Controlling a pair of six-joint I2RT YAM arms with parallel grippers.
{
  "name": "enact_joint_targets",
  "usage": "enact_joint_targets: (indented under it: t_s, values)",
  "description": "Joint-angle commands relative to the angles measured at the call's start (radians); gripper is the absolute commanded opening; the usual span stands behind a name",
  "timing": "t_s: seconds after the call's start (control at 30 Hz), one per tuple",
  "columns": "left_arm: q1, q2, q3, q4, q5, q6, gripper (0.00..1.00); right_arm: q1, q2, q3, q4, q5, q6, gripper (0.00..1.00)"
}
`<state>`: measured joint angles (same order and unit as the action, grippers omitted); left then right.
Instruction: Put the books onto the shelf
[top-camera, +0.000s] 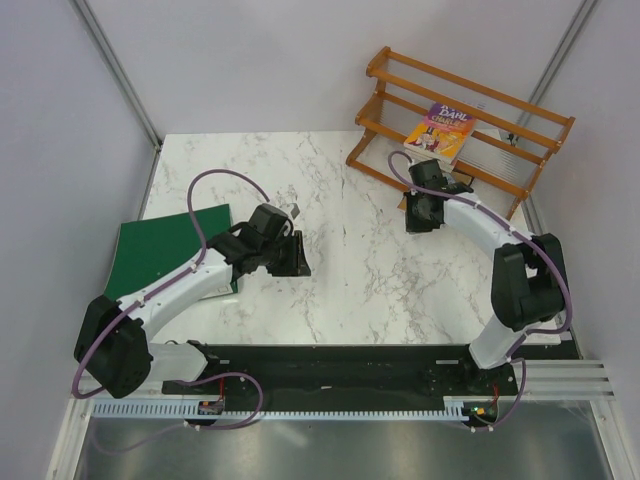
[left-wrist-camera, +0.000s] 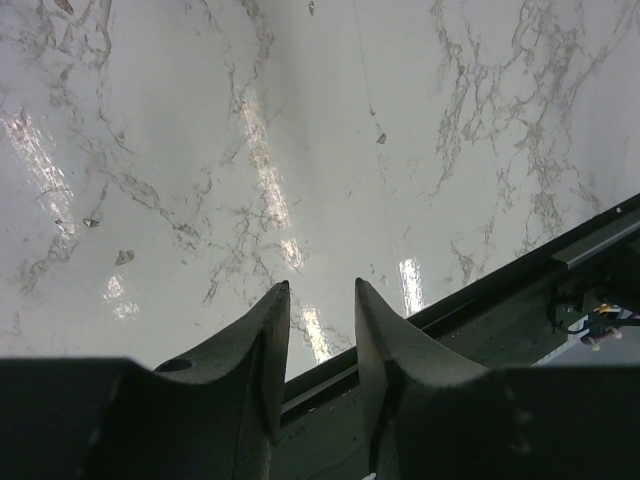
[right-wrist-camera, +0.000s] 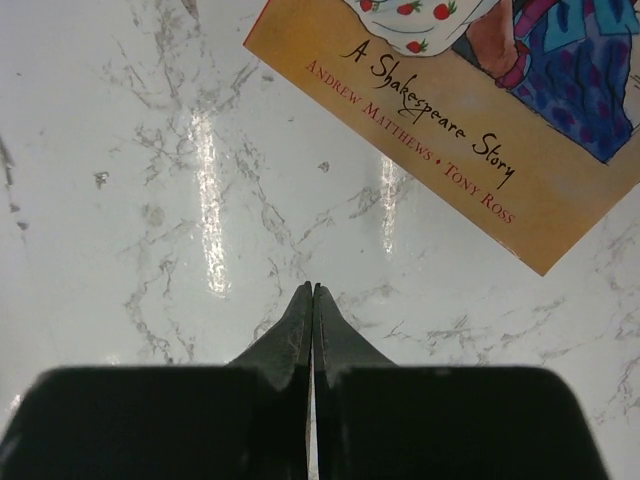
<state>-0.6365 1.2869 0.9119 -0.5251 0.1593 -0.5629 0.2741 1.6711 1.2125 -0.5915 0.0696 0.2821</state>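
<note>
The right gripper (right-wrist-camera: 313, 292) hovers low over the marble tabletop (top-camera: 350, 260) with its fingers pressed together on nothing. Just ahead of it, the tan book (right-wrist-camera: 560, 190) lies flat and cover-up; the top view shows only parts of this book, because the arm hides the rest. A purple-and-yellow book (top-camera: 441, 128) already leans tilted on the slats of the shelf (top-camera: 480, 95) at the far right. The left gripper (left-wrist-camera: 320, 290) hangs over bare marble near the green binder (top-camera: 160, 250), its fingers spread and empty. No other books are in view.

The main risk lies in the pickup. A thin paperback lying flat on a glossy surface offers no edge to pinch. If the closed fingers come forward as they are, they will likely push the book along the tabletop rather than lift it. Even with the fingers opened, a pinch at one corner could let the cover flop, or peel open and slip free. Later, swinging the book toward the shelf could knock the leaning book down, and a thin spine could drop through the gaps between the slats.
</note>
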Motion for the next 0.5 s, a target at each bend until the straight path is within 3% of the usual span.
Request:
enact_joint_targets:
  t_s: [0.0, 0.47]
  values:
    - [-0.006, -0.023, -0.01, 0.019, -0.01, -0.006, 0.38, 0.011, 0.033, 0.074, -0.021, 0.105, -0.014, 0.0]
    - [-0.011, -0.031, -0.019, 0.019, -0.01, -0.008, 0.38, 0.036, 0.13, 0.087, 0.076, 0.326, 0.002, 0.0]
